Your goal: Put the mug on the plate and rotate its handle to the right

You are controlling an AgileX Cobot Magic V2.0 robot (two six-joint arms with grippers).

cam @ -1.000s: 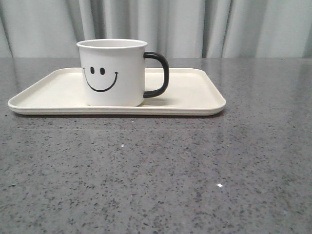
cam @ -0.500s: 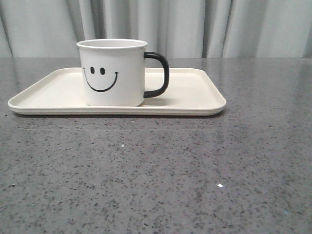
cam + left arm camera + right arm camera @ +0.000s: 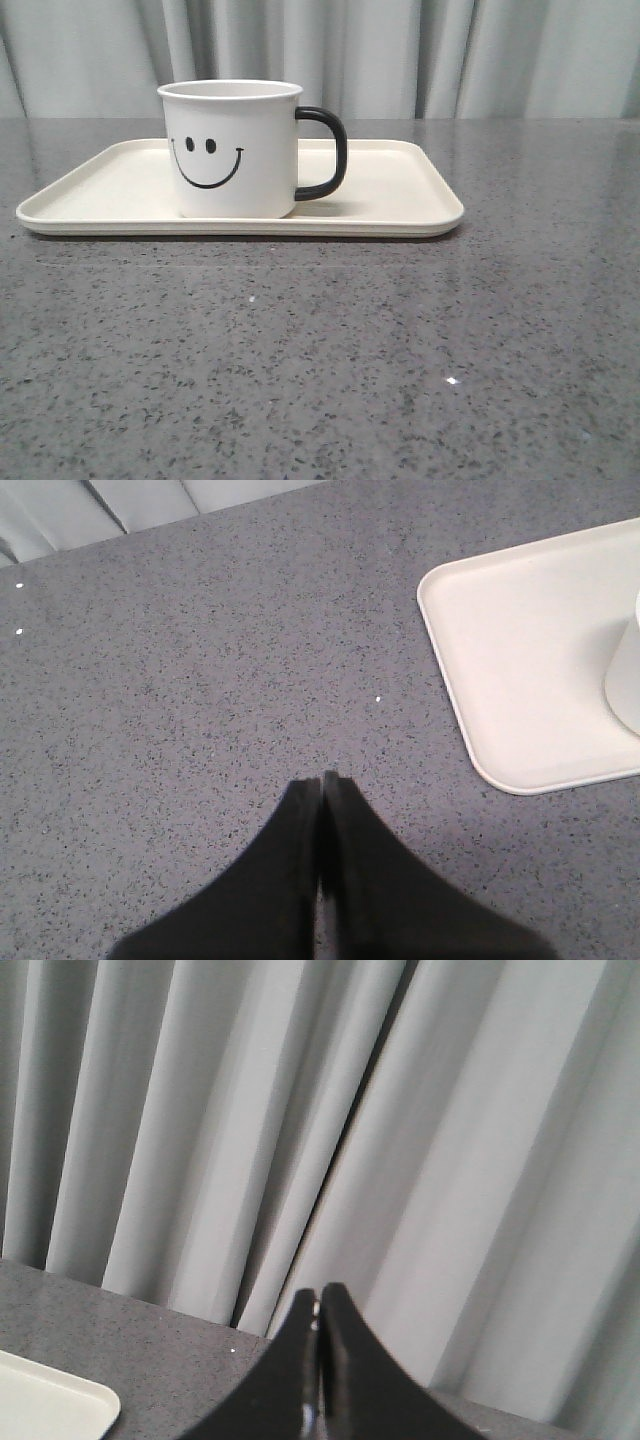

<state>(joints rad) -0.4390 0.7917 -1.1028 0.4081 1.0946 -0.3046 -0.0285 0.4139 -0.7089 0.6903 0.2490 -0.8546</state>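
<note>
Standing upright on the plate, the mug points its handle rightward, so the task looks finished. Left tool and right tool sit pinched together, empty, well apart from it.

White smiley mug upright on cream plate — frame centre-left — black handle pointing frame right.

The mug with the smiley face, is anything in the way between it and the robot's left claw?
Nothing visible. The left gripper is shut over bare gray table, beside the plate. The mug already stands on the plate, handle pointing right.
</note>
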